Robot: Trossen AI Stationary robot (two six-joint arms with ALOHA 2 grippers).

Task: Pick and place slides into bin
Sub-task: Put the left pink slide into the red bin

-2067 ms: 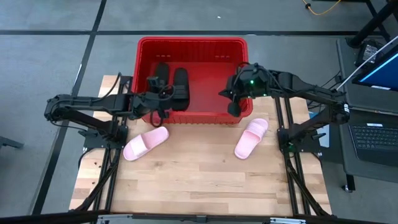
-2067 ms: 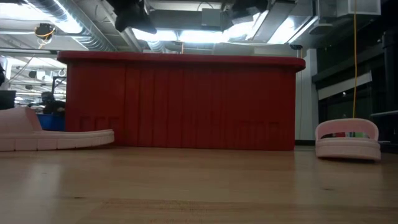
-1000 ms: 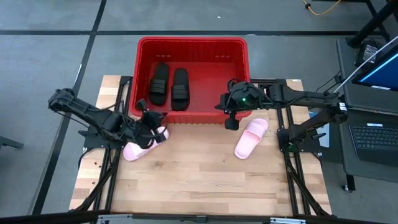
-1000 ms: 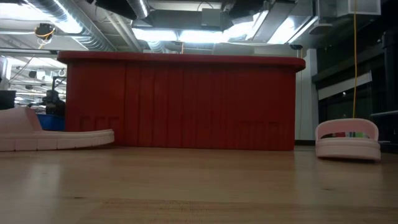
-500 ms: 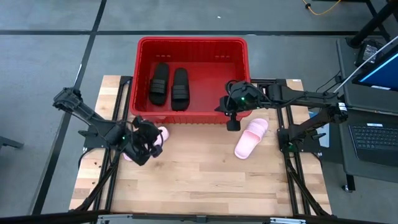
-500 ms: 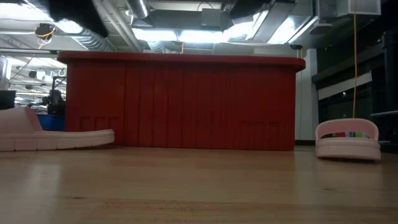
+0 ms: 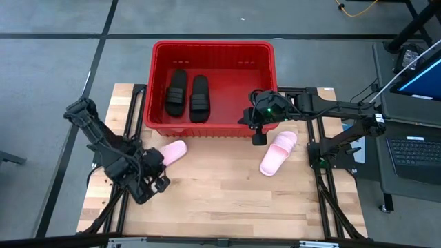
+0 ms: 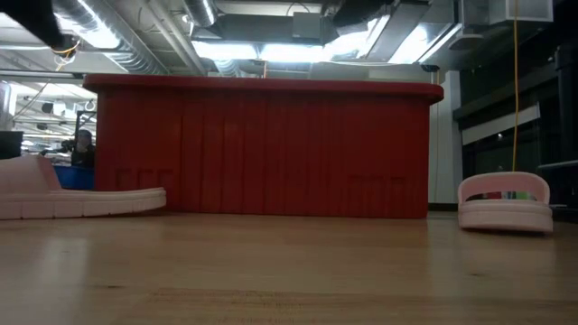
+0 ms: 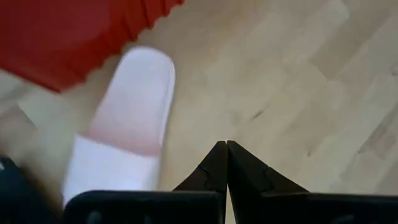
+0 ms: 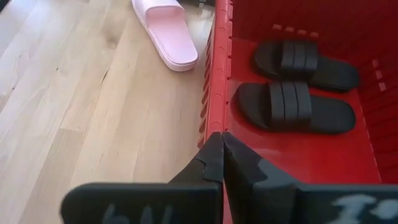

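The red bin stands at the table's far middle, with two black slides lying flat side by side on its floor. One pink slide lies sole down on the table in front of the bin's near left corner. The other pink slide lies near the bin's near right corner. My left gripper is shut and empty, above the table just near of the left pink slide. My right gripper is shut and empty, over the bin's near wall.
Bare wooden table lies between the two pink slides and toward the near edge. In the low view the bin's near wall stands between the left pink slide and the right one. A laptop sits off the table's right.
My left gripper has gone from beside the bin's near left corner toward the table's near edge, passing over the left pink slide, and has closed from slightly open. The slide has not moved. My right gripper has stayed almost still at the bin's near wall.
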